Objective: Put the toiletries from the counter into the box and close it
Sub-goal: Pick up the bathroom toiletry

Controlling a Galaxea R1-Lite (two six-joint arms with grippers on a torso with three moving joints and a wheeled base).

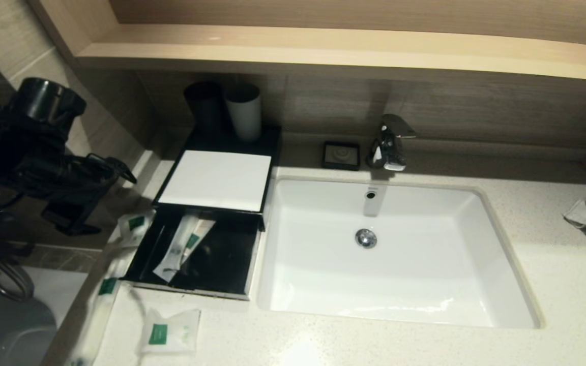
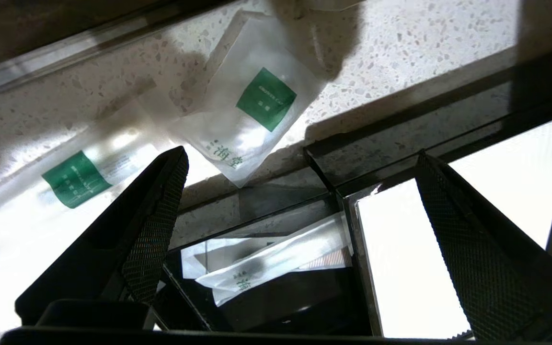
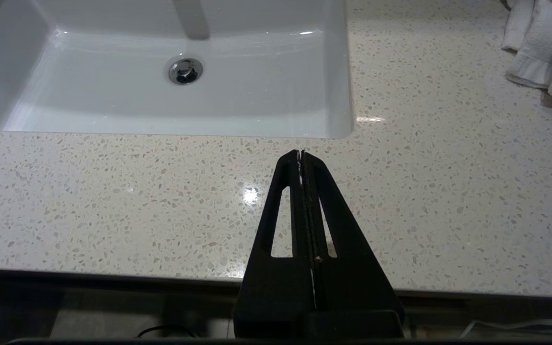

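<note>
Toiletries partly packed, box (image 1: 196, 254) open.
Two packets (image 1: 183, 244) lay inside; three sachets (image 1: 168, 333) remained on the table (image 1: 425, 340). Left gripper (image 2: 300, 177) hovered, fingers apart; right gripper (image 3: 302, 155) parked, fingers together.

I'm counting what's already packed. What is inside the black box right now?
In the open front part of the black box lie long white sachets leaning together. A white lid covers the back half, so anything under it is hidden.
</note>
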